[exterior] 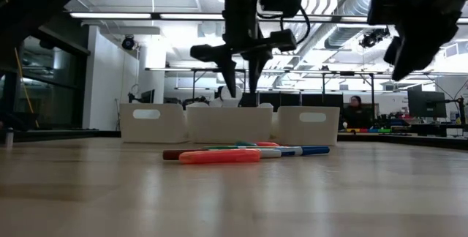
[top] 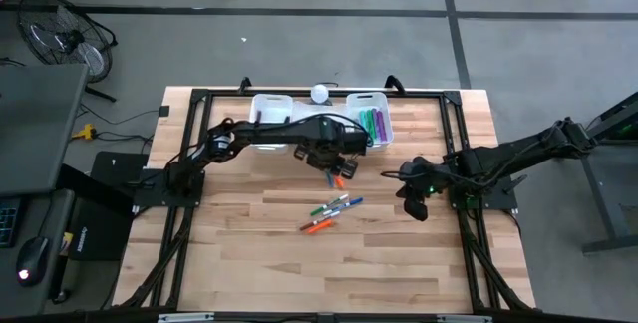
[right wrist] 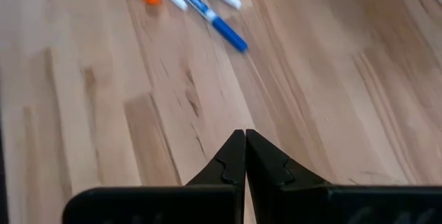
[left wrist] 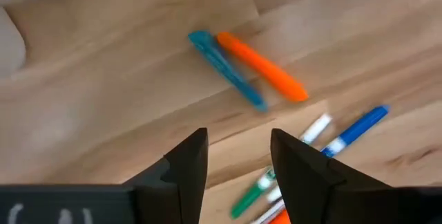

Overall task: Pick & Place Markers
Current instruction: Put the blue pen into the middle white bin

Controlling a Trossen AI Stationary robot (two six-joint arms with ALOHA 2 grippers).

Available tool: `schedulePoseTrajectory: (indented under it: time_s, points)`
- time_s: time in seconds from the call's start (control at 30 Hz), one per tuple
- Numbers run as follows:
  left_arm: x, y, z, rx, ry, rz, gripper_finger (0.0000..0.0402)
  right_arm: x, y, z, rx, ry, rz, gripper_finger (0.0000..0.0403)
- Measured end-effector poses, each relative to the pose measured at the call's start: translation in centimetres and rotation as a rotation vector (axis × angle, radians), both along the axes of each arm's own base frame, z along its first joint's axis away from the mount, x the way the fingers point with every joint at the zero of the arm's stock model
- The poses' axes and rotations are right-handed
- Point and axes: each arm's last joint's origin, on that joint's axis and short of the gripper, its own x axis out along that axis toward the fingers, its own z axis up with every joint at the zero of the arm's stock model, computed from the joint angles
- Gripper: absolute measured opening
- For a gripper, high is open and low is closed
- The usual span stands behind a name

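The left gripper's (left wrist: pixel 238 165) fingers stand apart and empty above a teal marker (left wrist: pixel 226 68) and an orange marker (left wrist: pixel 262 67) at frame centre, its wrist view best separating them, while the right gripper's (right wrist: pixel 244 156) fingers press together over bare table (right wrist: pixel 311 113), other markers (top: pixel 332 211) lying mid-table.

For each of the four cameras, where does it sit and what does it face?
High: overhead, looking straight down; both arms, table, bins.
Low: at tabletop height, looking level across the markers into the room; arms hang from above.
Left wrist: over orange marker; open fingers.
Right wrist: over bare wood; shut fingers.
Both wrist views share the blue marker.
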Motion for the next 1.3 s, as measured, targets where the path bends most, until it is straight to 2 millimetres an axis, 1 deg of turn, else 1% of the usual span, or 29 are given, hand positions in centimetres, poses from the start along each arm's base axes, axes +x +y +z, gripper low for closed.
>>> schedulePoseTrajectory:
  time_s: [0.13, 0.2, 0.3, 0.37, 0.43, 0.53, 0.63, 0.73, 0.87, 1.07, 1.3]
  points:
    - [0.3, -0.2, -0.1, -0.003, -0.029, 0.112, 0.0154, -0.7, -0.1, -0.3, 0.010, 0.073, -0.006, 0.0000]
    - [1.1, 0.0, -1.0, -0.014, -0.054, 0.150, 0.0154, -1.3, -0.2, -0.2, 0.008, 0.092, -0.005, 0.0000]
    - [1.4, 0.3, -2.8, -0.047, -0.006, 0.189, 0.0154, -2.1, -0.4, 0.2, 0.000, 0.084, -0.011, 0.0000]
    - [1.9, 0.5, -3.6, -0.075, -0.008, 0.215, 0.0154, -2.7, -0.6, 0.6, 0.000, 0.066, -0.014, 0.0000]
    - [1.4, 0.4, -4.1, -0.092, 0.051, 0.223, 0.0154, -3.3, -0.7, 1.1, 0.004, 0.041, -0.014, 0.0000]
    - [1.6, 0.4, -4.1, -0.087, 0.030, 0.261, 0.0154, -4.1, -0.9, 1.5, 0.008, 0.012, -0.011, 0.0000]
    - [1.5, 0.4, -4.9, -0.078, 0.049, 0.307, 0.0154, -4.9, -1.1, 1.9, 0.004, -0.009, -0.017, 0.0000]
    - [1.4, 0.5, -5.3, -0.079, 0.058, 0.328, 0.0154, -5.5, -1.3, 2.1, -0.003, -0.022, -0.024, 0.0000]
    - [1.4, 0.5, -5.6, -0.098, 0.060, 0.337, 0.0154, -5.8, -1.4, 2.2, -0.017, -0.041, -0.017, 0.0000]
    - [1.6, 0.5, -7.0, -0.109, 0.026, 0.387, 0.0154, -5.9, -1.4, 2.3, -0.024, -0.043, -0.010, 0.0000]
    - [1.6, 0.8, -7.1, -0.104, 0.026, 0.407, 0.0154, -6.0, -1.4, 2.2, -0.024, -0.032, 0.014, 0.0000]
